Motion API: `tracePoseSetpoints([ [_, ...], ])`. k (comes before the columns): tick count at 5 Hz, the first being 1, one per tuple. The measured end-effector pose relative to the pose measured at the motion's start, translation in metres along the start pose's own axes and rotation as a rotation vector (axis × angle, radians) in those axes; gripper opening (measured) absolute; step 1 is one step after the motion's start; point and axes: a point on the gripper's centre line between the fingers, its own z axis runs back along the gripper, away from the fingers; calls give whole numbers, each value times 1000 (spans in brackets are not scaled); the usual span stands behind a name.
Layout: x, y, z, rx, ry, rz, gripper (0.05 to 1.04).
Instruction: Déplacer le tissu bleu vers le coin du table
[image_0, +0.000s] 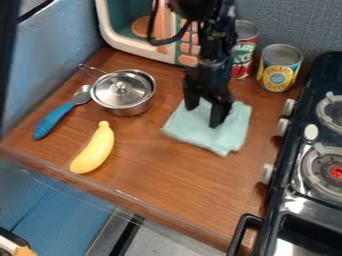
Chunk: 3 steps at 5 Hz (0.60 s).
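Since the pale blue cloth (204, 137) lies flat on the wooden counter (157, 175), between the lidded pot (121, 94) and the stove (300, 205), the gripper (203, 116) presses down on it with its fingers spread apart, probably placed so to slide it over the counter.

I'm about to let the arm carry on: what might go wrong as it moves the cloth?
The open gripper might press too lightly on the cloth, which lies nearly flat, and lose it. Dragged toward the stove, the cloth could snag on the knobs; dragged the other way, it may sweep the banana along.
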Motion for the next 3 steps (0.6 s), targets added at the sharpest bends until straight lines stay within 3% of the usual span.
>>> tracePoseSetpoints([
  [3,-59,-33,-3,-16,40,-37,1000],
])
